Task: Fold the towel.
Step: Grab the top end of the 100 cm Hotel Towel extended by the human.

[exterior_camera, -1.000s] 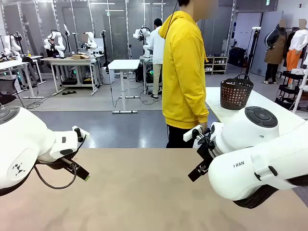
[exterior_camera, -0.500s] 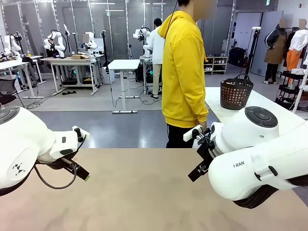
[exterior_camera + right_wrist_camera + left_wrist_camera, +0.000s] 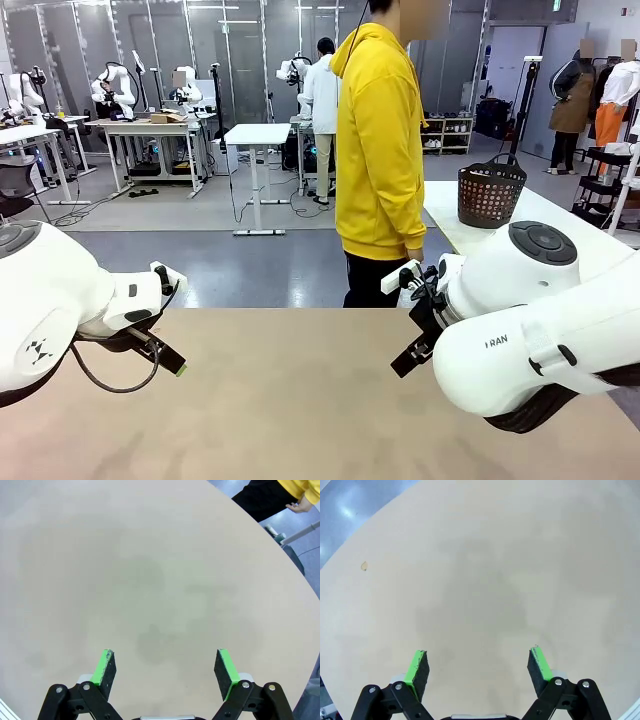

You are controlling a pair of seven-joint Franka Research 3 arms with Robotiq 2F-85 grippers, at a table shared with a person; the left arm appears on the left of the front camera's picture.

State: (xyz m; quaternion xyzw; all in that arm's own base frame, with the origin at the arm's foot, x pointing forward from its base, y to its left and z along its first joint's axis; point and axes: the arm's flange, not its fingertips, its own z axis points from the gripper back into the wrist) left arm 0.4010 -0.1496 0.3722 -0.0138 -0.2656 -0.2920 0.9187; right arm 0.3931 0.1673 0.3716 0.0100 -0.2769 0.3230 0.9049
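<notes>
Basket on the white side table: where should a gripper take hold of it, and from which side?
The basket stands upright with what looks like a thin handle arched over its open top. Likely best: come down from above and close across that handle; the flared wall looks too wide to span.

Plain tan table [image 3: 300,400] surface

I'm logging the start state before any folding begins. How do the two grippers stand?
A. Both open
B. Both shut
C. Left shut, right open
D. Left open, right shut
A: in the wrist views the left gripper and the right gripper each stand with jaws wide apart, the table showing between them.
</notes>
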